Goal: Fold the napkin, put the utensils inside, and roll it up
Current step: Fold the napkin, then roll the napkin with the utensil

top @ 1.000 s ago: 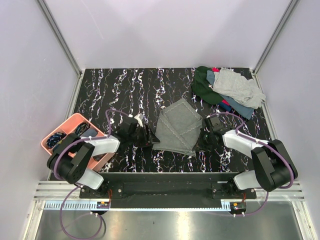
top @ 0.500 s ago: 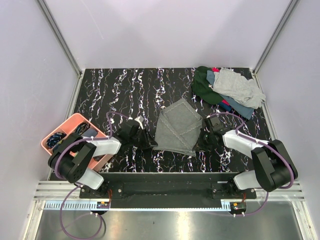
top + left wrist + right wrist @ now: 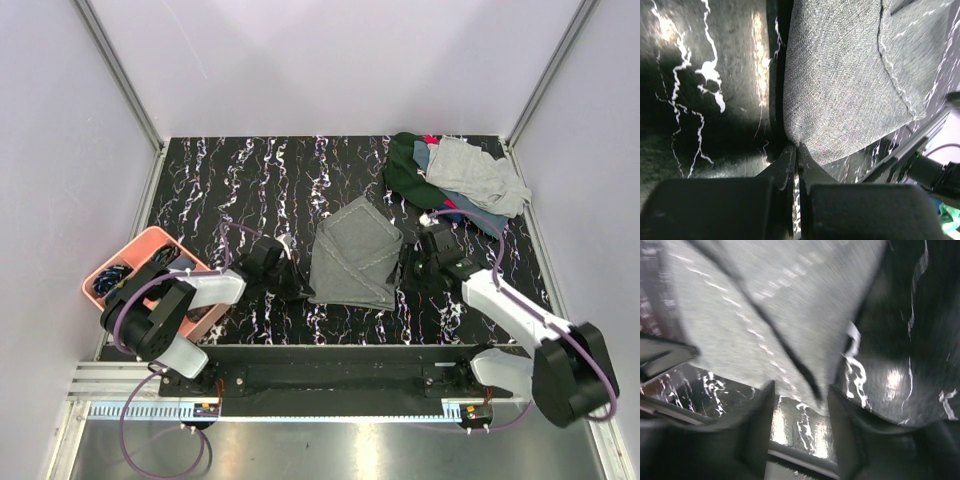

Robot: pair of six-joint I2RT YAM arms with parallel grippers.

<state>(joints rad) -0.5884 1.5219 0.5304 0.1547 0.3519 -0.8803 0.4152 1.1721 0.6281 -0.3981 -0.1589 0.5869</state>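
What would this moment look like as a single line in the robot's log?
step: folding napkin | left gripper: shut on napkin corner | right gripper: open at napkin edge

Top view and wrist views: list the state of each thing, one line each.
napkin: folded, lying flat.
left gripper: jaws shut on the napkin's near-left corner.
right gripper: jaws open at the napkin's right edge, gripping nothing.
cloth heap: crumpled in a pile, far right corner.
pink tray: upright, contents unclear.
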